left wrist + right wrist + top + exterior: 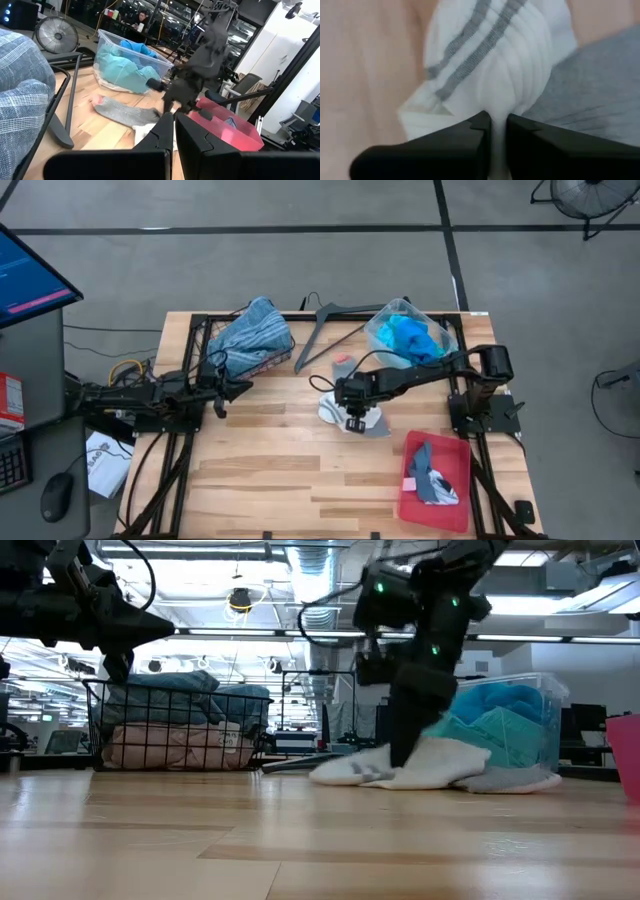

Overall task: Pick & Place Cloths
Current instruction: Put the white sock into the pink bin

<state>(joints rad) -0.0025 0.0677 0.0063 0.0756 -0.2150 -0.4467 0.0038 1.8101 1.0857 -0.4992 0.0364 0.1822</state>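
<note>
Right pincer (495, 122) pinches the white sock (490, 60) with grey stripes at frame centre on the pale wood desk (270, 470); left pincer (222, 389) clenched, centre-left. No readable writing.

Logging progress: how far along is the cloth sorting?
Done: cloths lie in the red tray. In hand: the right gripper pinches the white striped sock. Left: the grey sock and the turquoise cloths in the clear bin. The left gripper waits.
</note>
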